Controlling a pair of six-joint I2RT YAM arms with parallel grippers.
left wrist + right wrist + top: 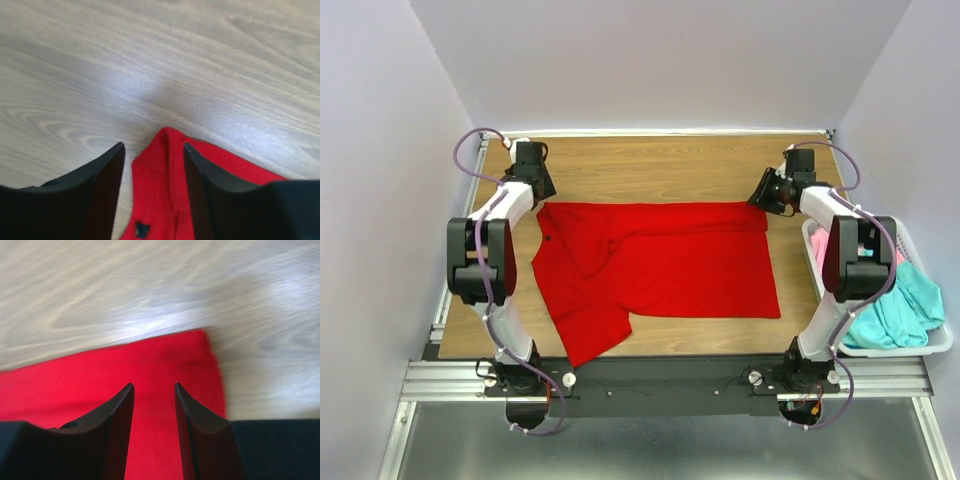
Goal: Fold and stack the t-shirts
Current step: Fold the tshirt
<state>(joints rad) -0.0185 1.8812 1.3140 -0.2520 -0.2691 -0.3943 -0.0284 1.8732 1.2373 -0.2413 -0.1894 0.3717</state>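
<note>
Two matching arms on show: the left arm and the right arm both wore white shells broken up by chunky black joint housings. A lilac cable ran along each one, held by small white clips. The bases were black, with a flash of orange wiring underneath. The left gripper and right gripper carried plain matte black fingers, wedge-shaped and tapering to thin tips.
</note>
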